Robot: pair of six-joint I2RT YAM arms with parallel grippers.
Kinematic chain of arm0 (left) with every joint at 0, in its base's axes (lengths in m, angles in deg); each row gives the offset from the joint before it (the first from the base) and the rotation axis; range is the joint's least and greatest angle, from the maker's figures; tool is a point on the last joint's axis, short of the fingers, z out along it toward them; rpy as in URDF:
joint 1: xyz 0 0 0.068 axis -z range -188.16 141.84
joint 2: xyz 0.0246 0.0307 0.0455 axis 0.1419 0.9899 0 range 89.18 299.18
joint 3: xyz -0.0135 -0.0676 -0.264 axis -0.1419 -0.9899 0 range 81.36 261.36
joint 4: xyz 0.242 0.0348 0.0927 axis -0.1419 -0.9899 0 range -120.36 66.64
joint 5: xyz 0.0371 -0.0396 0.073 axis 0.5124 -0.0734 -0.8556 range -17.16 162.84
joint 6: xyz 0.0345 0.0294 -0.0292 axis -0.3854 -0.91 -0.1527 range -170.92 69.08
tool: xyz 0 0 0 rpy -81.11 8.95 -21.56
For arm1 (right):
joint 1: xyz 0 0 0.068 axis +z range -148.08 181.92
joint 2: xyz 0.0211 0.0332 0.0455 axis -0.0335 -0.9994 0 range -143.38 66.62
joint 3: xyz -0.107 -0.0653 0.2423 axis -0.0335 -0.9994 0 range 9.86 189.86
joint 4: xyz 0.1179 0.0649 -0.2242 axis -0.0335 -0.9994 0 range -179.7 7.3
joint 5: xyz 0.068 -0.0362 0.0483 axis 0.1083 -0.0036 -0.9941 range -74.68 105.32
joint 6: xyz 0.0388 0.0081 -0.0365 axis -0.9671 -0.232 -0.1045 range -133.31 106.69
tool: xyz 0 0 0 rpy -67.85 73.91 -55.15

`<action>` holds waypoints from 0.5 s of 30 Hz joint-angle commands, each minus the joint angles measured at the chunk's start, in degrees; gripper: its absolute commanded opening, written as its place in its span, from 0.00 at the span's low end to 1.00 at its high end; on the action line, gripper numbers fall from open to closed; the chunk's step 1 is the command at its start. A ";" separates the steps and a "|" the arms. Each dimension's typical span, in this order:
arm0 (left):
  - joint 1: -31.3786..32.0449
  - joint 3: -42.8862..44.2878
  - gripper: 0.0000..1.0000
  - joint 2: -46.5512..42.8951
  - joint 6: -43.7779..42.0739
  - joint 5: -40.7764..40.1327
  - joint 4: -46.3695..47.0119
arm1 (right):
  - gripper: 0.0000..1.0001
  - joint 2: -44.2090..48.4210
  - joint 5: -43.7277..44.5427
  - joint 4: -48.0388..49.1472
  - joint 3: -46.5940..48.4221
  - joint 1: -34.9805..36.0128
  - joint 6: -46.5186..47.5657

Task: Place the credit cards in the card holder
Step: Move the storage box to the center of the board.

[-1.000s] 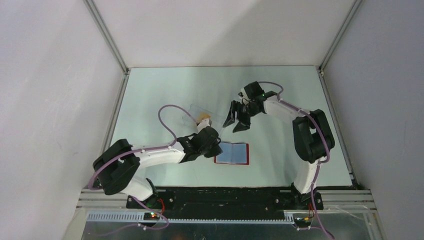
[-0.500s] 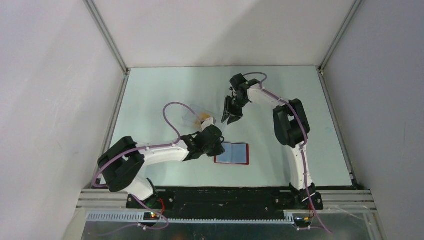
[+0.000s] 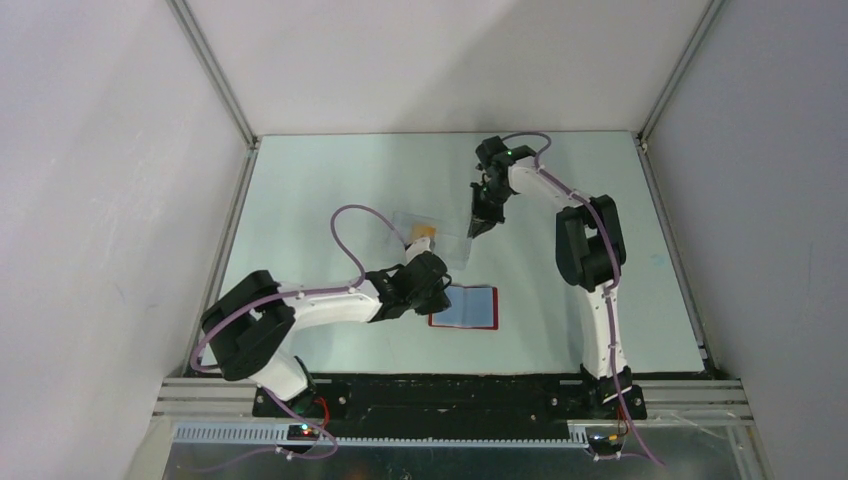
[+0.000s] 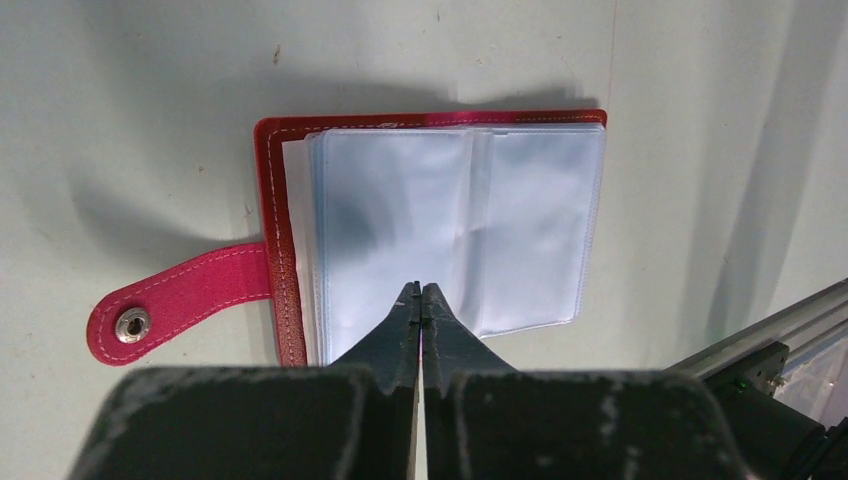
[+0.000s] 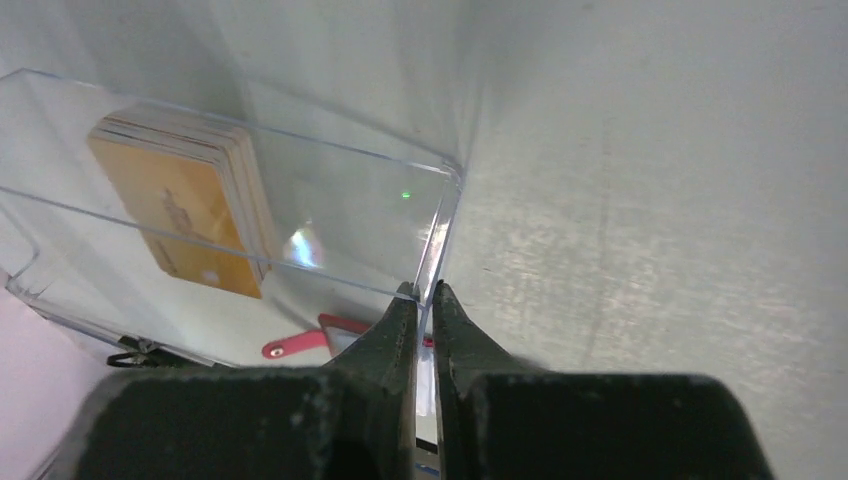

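The card holder lies open on the table, a red wallet with clear blue-grey sleeves and its red tab out to the side. My left gripper is shut and empty, its tips over the near edge of the sleeves. The credit cards, an orange stack, lie inside a clear plastic box. My right gripper is shut on that box's thin right-hand wall at its corner. From above, the right gripper sits just right of the cards.
The left arm stretches across the near left of the table toward the holder. The right arm reaches from the near right up to the box. White walls enclose the table on three sides.
The right gripper swung onto the clear box and closed on its right wall. The box and cards shifted slightly to the right. The left gripper stayed shut at the holder.
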 commanded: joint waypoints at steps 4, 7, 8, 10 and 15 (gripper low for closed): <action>0.53 2.03 0.00 0.51 -1.64 0.19 0.43 | 0.00 1.54 9.96 -5.80 0.54 -3.73 6.48; 0.59 2.18 0.00 0.66 -1.75 0.33 0.44 | 0.00 3.74 11.49 -6.40 -1.38 -5.16 7.96; 0.61 2.23 0.00 0.73 -1.76 0.34 0.37 | 0.00 4.65 12.03 -6.48 -1.73 -5.41 8.37; 0.56 2.24 0.00 0.76 -1.77 0.36 0.42 | 0.00 5.79 13.51 -6.88 -2.59 -6.06 9.09; 0.54 2.24 0.00 0.84 -1.72 0.36 0.44 | 0.00 7.59 18.13 -8.85 -3.87 -6.54 11.29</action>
